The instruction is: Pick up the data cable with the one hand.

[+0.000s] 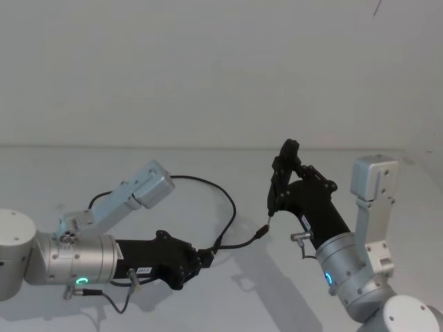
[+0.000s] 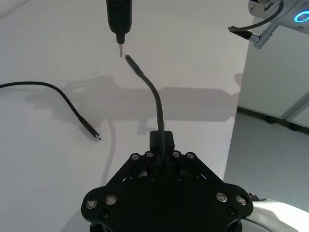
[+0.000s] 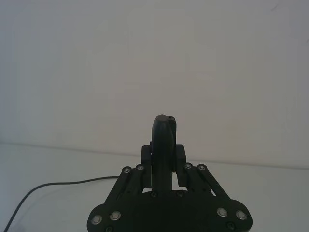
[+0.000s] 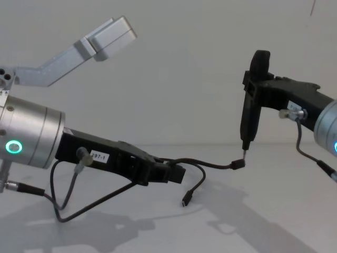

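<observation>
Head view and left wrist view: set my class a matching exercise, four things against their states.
1 left gripper
2 right gripper
3 raised plug
4 other plug

a beside the pin tip
b shut on the data cable
c low, by the table
d holds the pin-tipped tool

Pairs: 1b, 2d, 3a, 4c

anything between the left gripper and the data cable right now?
Nothing visible. The left gripper is already shut on the data cable, holding it near one end clear of the white table. That plug sticks out toward the pin tip of the right gripper's held tool; the other plug lies on the table.
</observation>
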Motion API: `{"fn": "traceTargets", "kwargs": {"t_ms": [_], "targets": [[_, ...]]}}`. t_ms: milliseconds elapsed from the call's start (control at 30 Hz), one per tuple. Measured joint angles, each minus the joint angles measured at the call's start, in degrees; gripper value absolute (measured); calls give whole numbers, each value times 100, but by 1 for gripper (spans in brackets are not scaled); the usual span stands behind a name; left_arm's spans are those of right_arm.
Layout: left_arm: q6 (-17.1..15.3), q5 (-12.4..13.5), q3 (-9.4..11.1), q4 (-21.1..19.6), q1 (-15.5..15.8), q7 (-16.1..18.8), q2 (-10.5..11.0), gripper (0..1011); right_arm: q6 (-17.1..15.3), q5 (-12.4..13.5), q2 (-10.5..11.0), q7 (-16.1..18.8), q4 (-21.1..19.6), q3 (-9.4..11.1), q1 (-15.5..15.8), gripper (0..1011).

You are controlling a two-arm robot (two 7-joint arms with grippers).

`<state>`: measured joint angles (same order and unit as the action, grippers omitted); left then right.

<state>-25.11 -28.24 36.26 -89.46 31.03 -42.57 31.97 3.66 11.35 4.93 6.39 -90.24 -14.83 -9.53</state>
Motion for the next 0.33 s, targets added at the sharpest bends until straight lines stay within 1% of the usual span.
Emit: {"fn": "traceTargets", "kwargs": {"t_ms": [333], "targets": [[0,1,0,0,0,0,0,34,-74,-82,21,-1,-72,88,75,279]]}}
